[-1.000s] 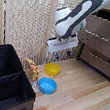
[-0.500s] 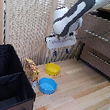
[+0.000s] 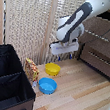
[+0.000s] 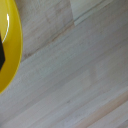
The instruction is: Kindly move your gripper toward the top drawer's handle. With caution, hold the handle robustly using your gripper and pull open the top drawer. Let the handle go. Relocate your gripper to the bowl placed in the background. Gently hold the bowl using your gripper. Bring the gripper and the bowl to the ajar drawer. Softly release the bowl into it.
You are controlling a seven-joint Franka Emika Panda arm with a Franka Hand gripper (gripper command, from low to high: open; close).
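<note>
The yellow bowl (image 3: pixel 52 69) sits on the wooden floor in front of the slatted screen. My gripper (image 3: pixel 64 56) hangs a little above it, slightly toward the exterior view's right, fingers pointing down with nothing between them. In the wrist view the yellow bowl (image 4: pixel 8 45) fills one edge, with a dark fingertip (image 4: pixel 1 55) over its rim. The top drawer (image 3: pixel 104 40) of the brown dresser is at the exterior view's right, and its silver handle (image 3: pixel 96 36) is free. That drawer front seems to stand out a little from the dresser.
A light blue bowl (image 3: pixel 47 85) lies just in front of the yellow one. A large black bin (image 3: pixel 4 79) fills the exterior view's left, with a small patterned box (image 3: pixel 31 68) beside it. A lower drawer (image 3: pixel 99 58) sits under the top one.
The gripper has come down toward the yellow bowl. The bowls and the dresser have not moved.
</note>
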